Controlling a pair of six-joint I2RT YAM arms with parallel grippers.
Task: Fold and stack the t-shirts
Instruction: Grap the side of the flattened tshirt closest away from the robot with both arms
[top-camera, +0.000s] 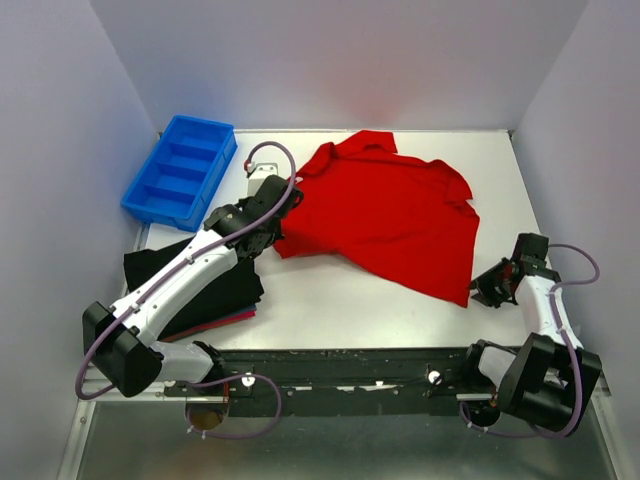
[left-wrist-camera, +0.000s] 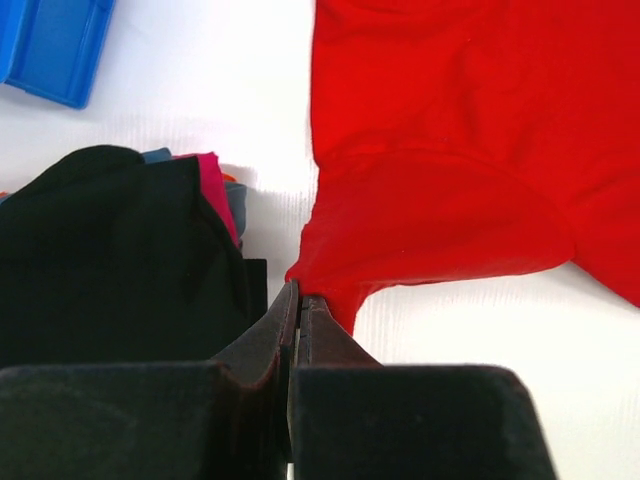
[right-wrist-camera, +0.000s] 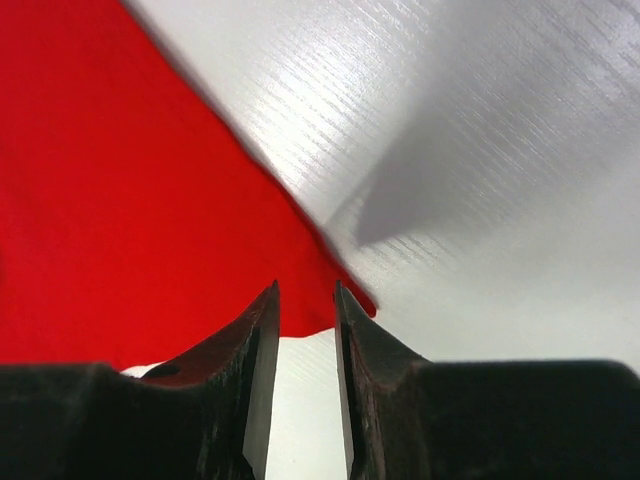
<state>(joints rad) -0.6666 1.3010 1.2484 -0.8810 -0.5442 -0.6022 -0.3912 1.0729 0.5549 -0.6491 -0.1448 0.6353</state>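
Note:
The bright red t-shirt (top-camera: 390, 215) lies spread and rumpled across the middle and right of the table. My left gripper (top-camera: 274, 236) is shut on its near-left corner; in the left wrist view the red cloth (left-wrist-camera: 460, 150) runs into the closed fingertips (left-wrist-camera: 298, 296). My right gripper (top-camera: 490, 285) is slightly open and empty, low over the table just right of the shirt's near-right corner (right-wrist-camera: 340, 300), which lies just beyond its tips (right-wrist-camera: 305, 295). A folded stack of black and dark-red shirts (top-camera: 195, 285) sits at the near left, also in the left wrist view (left-wrist-camera: 110, 250).
A blue plastic compartment bin (top-camera: 180, 170) stands at the far left, its corner in the left wrist view (left-wrist-camera: 50, 45). A small white fitting (top-camera: 262, 166) beside it is part of my left arm. Grey walls enclose the white table (top-camera: 330, 300) on three sides.

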